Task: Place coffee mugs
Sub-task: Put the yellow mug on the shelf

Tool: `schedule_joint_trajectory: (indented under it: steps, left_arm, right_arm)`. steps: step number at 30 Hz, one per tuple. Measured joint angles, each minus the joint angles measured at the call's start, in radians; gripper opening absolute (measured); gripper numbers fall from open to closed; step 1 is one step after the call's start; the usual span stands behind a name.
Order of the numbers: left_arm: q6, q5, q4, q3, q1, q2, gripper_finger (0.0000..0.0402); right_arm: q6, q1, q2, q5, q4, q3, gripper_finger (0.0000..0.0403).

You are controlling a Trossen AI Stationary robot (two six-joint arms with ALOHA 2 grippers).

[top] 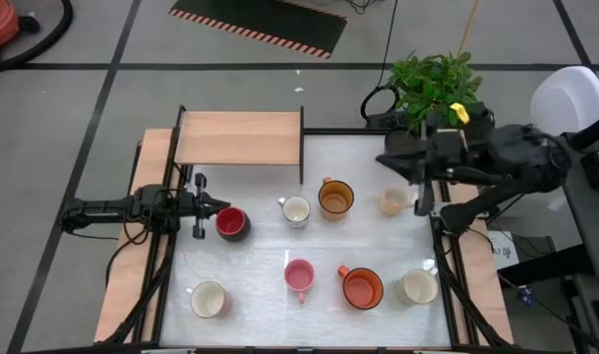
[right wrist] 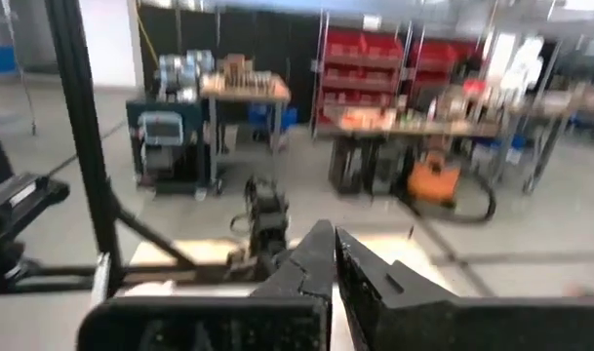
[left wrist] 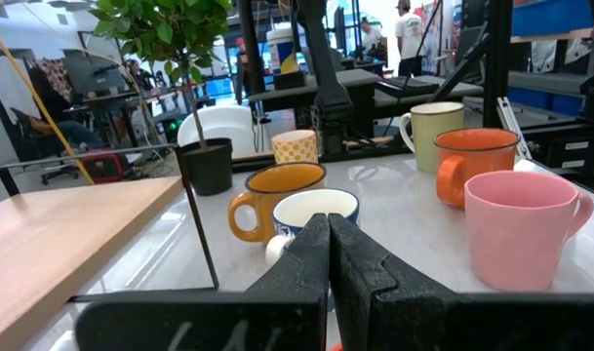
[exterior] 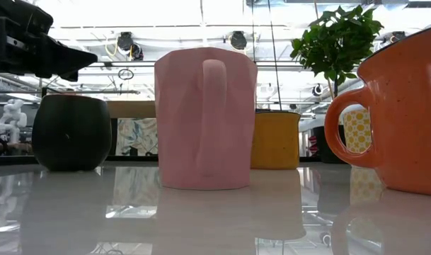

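- left gripper (top: 220, 206): closed, empty, just left of the red mug (top: 231, 223)
- tabletop (top: 260, 256): cream mug (top: 209, 299), white mug (top: 295, 210), pink mug (top: 299, 276), amber mug (top: 335, 198), orange mug (top: 361, 287), patterned mug (top: 394, 202), pale mug (top: 417, 287), red mug
- right gripper (top: 386, 159): closed, empty, above the far right corner

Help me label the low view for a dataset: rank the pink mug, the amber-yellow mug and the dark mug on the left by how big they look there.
1. pink mug, largest, though it stands nearest the camera.
2. dark mug.
3. amber-yellow mug, partly hidden behind the pink one, so its rank against the dark mug is unsure.
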Motion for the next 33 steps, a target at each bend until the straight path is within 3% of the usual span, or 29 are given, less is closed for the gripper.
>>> schedule_joint_trajectory:
  steps: [8, 17, 27, 33]
  left_arm:
    - [0.000, 0.000, -0.001, 0.000, 0.000, 0.000, 0.0004]
    - [-0.006, 0.000, -0.002, 0.000, 0.000, 0.000, 0.0004]
    - [-0.039, 0.000, -0.001, 0.000, 0.000, 0.000, 0.0004]
    - [-0.421, -0.108, -0.002, 0.000, 0.011, 0.006, 0.0004]
  right_arm:
    - [0.267, -0.039, 0.102, -0.119, -0.182, 0.103, 0.0000]
    - [0.546, -0.106, 0.126, -0.121, -0.255, 0.103, 0.0000]
    - [0.408, -0.147, 0.127, -0.149, -0.259, 0.103, 0.0000]
    - [0.409, -0.164, 0.127, -0.186, -0.224, 0.052, 0.0000]
